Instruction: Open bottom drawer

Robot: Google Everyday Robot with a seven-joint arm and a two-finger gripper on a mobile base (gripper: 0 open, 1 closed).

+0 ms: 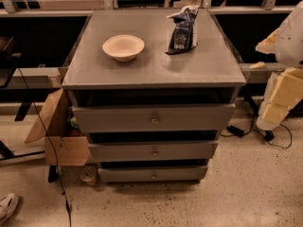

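The bottom drawer (154,173) is the slimmest, narrowest grey front of three on a grey cabinet (151,67). It has a small round metal knob (153,176) at its centre and sits just above the floor. It looks pushed in, and no tray shows. The mid-sized front (154,151) and the tallest front (154,118) lie above it. My gripper (284,96), pale yellow below a white arm, is at the right edge of the view. It is to the right of the cabinet, higher than the cabinet top, and well clear of all the knobs.
A cream bowl (123,47) and a dark snack bag (183,30) stand on the cabinet top. An open cardboard box (59,131) leans against the cabinet's left side, with a black cable (49,145) beside it. A white shoe (7,207) is at the bottom left. Cables (265,134) lie on the floor at the right.
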